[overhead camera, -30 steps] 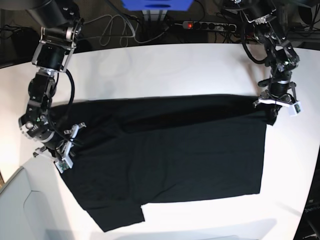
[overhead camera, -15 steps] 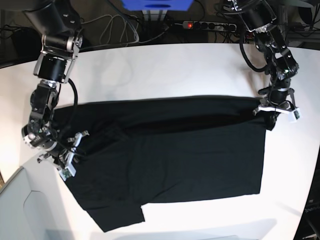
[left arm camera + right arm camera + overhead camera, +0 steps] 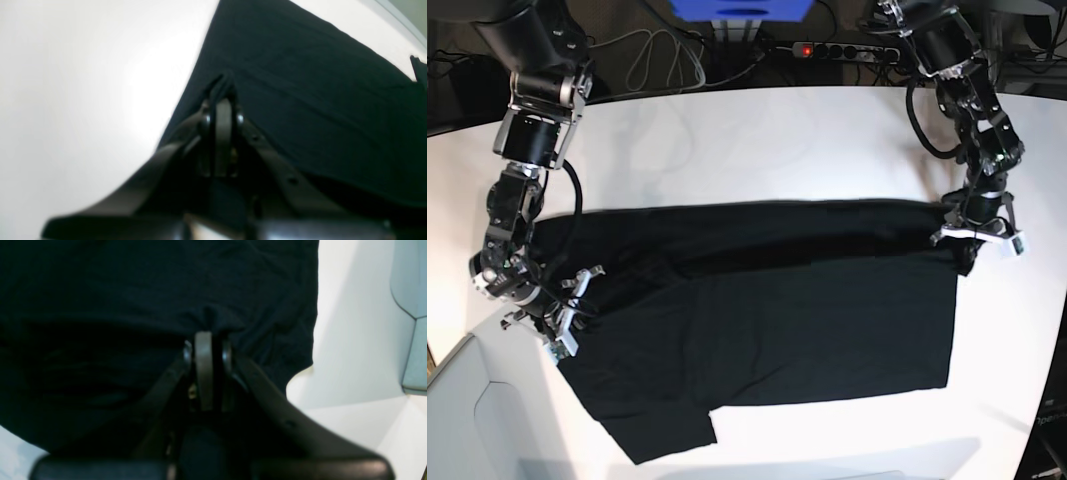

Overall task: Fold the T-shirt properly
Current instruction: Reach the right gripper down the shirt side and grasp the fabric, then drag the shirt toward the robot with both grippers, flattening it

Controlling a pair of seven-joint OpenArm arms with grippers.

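Observation:
The black T-shirt (image 3: 807,320) lies plain side up on the white table (image 3: 757,140), its upper part doubled over along a long horizontal fold. No print shows. My left gripper (image 3: 968,240) is shut on the shirt's upper right corner. In the left wrist view the fingers (image 3: 223,110) pinch a ridge of the black cloth (image 3: 317,83). My right gripper (image 3: 567,322) is shut on the shirt's left edge. In the right wrist view the fingers (image 3: 204,350) pinch a bunch of the cloth (image 3: 133,290).
A pale grey bin (image 3: 467,420) sits at the table's front left corner, also in the right wrist view (image 3: 408,306). A power strip (image 3: 837,50), cables (image 3: 657,60) and a blue box (image 3: 742,10) lie behind the table's far edge.
Both grippers have moved toward the table's front, still holding the cloth. The shirt's upper edge has shifted forward with them.

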